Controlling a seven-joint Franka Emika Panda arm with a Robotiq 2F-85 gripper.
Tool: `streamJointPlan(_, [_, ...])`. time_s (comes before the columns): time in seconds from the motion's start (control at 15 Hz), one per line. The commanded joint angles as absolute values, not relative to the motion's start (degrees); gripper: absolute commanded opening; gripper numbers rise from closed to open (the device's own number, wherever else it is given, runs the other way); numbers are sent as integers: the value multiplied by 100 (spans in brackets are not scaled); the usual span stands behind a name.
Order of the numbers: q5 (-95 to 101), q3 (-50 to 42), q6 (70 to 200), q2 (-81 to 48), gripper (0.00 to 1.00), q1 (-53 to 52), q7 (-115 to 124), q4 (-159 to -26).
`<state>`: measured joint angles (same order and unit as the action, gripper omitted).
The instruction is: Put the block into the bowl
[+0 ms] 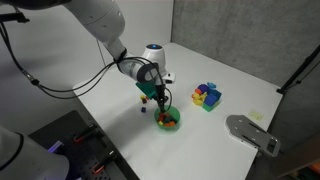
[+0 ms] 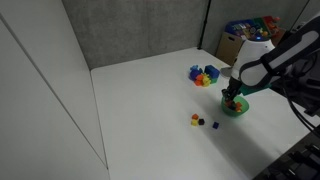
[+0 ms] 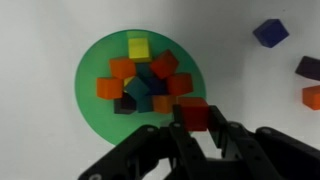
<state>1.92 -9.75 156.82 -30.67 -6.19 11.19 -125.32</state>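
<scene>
The gripper (image 3: 197,127) clamps the block (image 3: 194,113), a tiny plain red cube, between its dark fingers at the edge of the bowl (image 3: 92,58), a round bright green dish holding orange, red, yellow and teal cubes (image 3: 128,68)

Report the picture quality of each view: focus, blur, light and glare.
Wrist view: soft all over. The black gripper closed on the small red cube is the blurriest part, while the round bright green bowl is somewhat clearer. Both exterior views: even, diffuse light on the white table, with no glare, but too coarse to make out the cube.
</scene>
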Motion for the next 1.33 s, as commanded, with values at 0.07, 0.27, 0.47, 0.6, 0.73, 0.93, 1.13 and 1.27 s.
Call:
streamJointPlan(0.07, [432, -1410, 15510, -2793, 54, -510, 1368, -12777])
streamJointPlan(0.27, [330, -1364, 15263, -2683, 70, -378, 1275, -12818])
streamJointPlan(0.47, [-12, -950, 14711, -2313, 92, -56, 936, -12889])
streamJointPlan(0.6, [-342, -632, 14167, -1948, 100, 163, 654, -12930])
streamJointPlan(0.73, [-535, -471, 13676, -1573, 100, 258, 441, -12954])
streamJointPlan(0.93, [-520, -396, 13035, -928, 100, 262, 240, -13008])
streamJointPlan(1.13, [-239, -390, 12250, -247, 100, 190, 114, -12964])
streamJointPlan(1.27, [-5, -368, 11802, 183, 100, 169, 90, -12918])
